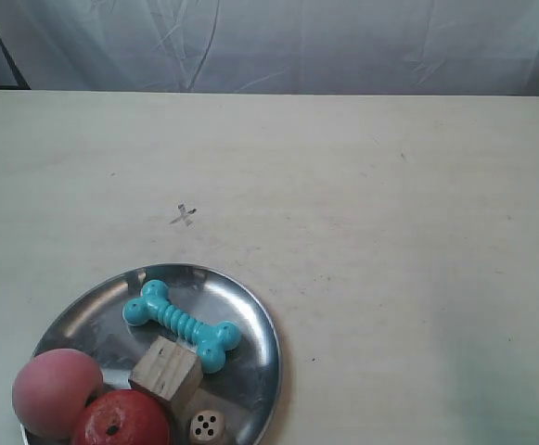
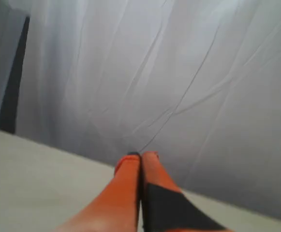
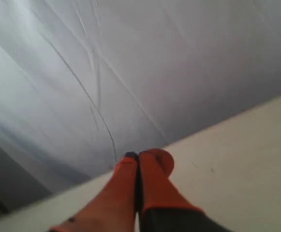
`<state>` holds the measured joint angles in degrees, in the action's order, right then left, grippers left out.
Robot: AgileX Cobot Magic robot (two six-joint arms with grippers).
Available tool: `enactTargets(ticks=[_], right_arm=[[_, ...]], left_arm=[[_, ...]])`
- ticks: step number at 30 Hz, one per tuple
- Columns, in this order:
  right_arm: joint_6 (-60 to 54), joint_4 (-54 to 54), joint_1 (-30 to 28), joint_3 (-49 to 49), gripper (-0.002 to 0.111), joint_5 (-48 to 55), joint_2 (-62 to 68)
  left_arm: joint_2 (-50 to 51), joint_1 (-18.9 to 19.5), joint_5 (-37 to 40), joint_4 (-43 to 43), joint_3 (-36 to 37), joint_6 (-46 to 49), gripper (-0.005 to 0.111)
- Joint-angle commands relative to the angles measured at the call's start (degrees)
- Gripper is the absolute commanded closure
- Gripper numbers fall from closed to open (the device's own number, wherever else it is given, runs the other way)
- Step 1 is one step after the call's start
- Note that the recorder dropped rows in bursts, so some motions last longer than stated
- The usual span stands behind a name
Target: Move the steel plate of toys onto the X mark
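Observation:
The steel plate (image 1: 250,315) lies at the near left of the cream table in the exterior view, partly cut off by the frame's bottom edge. On it rest a turquoise bone (image 1: 182,324), a pink ball (image 1: 54,391), a red apple (image 1: 121,419), a wooden cube (image 1: 165,373) and a cream die (image 1: 206,427). The faint grey X mark (image 1: 184,215) sits on the table beyond the plate. Neither arm appears in the exterior view. My left gripper (image 2: 141,155) is shut with nothing in it, facing the curtain. My right gripper (image 3: 139,155) is likewise shut and empty.
A white wrinkled curtain (image 1: 278,42) hangs behind the table's far edge. A dark gap (image 1: 9,60) shows at the curtain's far left. Both wrist views show only curtain and a strip of tabletop.

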<state>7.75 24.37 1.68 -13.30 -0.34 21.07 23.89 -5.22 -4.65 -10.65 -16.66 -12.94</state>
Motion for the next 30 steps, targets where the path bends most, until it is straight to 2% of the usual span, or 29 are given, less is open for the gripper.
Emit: enactTargets(ticks=[1, 4, 5, 6, 10, 12, 14, 15, 16, 17, 19, 21, 25, 30], right_arm=[[-3.20, -9.59, -0.35, -14.90, 0.109, 17.65, 22.04], [-3.77, -12.77, -0.35, -25.84, 0.109, 30.79, 36.27], [-5.44, -11.40, -0.35, -30.24, 0.109, 35.61, 44.88], [-6.68, -9.60, -0.05, -31.72, 0.109, 36.90, 48.48], [-17.60, 1.59, 3.00, -32.40, 0.109, 36.53, 58.53], [-22.52, 7.03, 5.11, -31.85, 0.104, 37.10, 61.68], [-26.44, 11.51, 7.05, -31.31, 0.091, 38.15, 64.16], [-27.48, 14.68, 9.05, -31.33, 0.072, 39.64, 65.84], [-27.48, 15.55, 9.89, -31.33, 0.065, 39.92, 66.30], [-27.48, 16.71, 12.18, -31.33, 0.054, 40.03, 67.01], [-27.48, 19.40, 15.78, -30.87, 0.053, 39.45, 67.53], [-27.48, 22.33, 18.99, -29.13, 0.053, 38.24, 67.53], [-27.47, 29.17, 22.61, -23.33, 0.053, 34.53, 67.53], [-27.60, 36.70, 28.56, -18.99, 0.053, 27.32, 67.53]], left_arm=[[19.95, 1.78, 17.66, 7.18, -12.95, 1.60, 0.107], [31.78, 1.78, 35.46, 13.15, -22.23, 1.60, 0.107], [38.16, 1.78, 44.49, 13.25, -26.29, 3.34, 0.107], [41.13, 1.78, 46.59, 13.09, -27.22, 4.46, 0.107], [50.89, 1.78, 49.69, 7.01, -27.45, 11.37, 0.107], [54.50, 1.78, 51.54, 3.28, -27.45, 17.52, 0.107], [57.73, 1.78, 53.14, 0.11, -27.45, 22.30, 0.104], [59.87, 1.78, 53.26, -2.32, -27.45, 24.34, 0.096], [60.83, 1.78, 52.80, -3.68, -27.45, 25.29, 0.091], [62.23, 1.78, 52.40, -5.71, -27.45, 25.93, 0.080], [64.61, 1.78, 52.18, -6.03, -27.45, 26.03, 0.064], [67.35, 1.78, 52.40, -6.82, -27.45, 28.76, 0.057], [71.54, 1.78, 52.40, -15.29, -27.45, 39.88, 0.057], [74.00, 1.78, 50.85, -17.00, -27.45, 41.51, 0.057]])
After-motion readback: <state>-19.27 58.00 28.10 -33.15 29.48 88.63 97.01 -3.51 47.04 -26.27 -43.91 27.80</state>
